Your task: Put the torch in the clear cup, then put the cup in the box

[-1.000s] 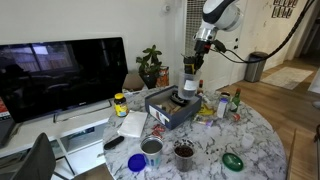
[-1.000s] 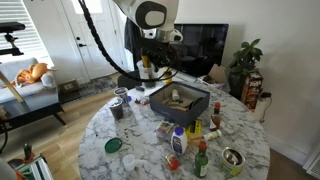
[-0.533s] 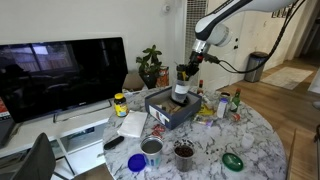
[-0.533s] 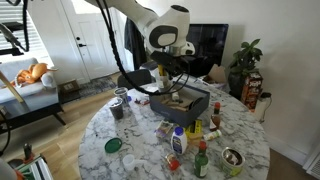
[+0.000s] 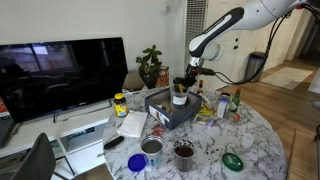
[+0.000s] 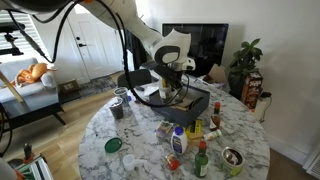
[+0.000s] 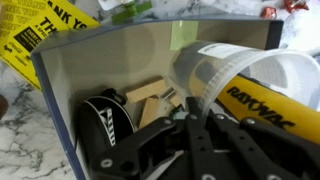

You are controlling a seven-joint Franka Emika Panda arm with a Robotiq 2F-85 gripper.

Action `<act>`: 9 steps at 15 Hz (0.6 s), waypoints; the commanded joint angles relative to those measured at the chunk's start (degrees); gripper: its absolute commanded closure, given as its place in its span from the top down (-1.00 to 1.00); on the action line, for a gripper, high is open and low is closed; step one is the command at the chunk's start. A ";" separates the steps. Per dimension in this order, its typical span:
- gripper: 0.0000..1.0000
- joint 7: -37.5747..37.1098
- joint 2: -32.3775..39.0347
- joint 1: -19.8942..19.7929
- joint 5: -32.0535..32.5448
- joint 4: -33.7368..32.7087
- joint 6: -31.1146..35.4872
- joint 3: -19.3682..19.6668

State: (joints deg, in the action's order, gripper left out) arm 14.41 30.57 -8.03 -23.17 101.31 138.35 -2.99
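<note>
Torch [image 7: 262, 98] sits inside clear cup [image 7: 225, 68], its far end cut off. Gripper [image 7: 196, 118] is closed round the cup, above box [image 7: 100, 55]; finger contact is blurred.

The arm [image 5: 224, 26] is made up of rounded white segments, separated by dark bands at the joints, as shown in both exterior views. A thick black cable [image 6: 125, 50] is looped along it above the pincer [image 7: 195, 128]. The pincer is formed of matt black linked bars, pinned with round fasteners.
</note>
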 commanded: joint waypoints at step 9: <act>-0.42 -10.60 6.87 3.00 5.83 -0.47 5.62 0.23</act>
State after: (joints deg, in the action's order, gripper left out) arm 6.30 37.11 -5.53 -19.11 101.21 143.94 -2.98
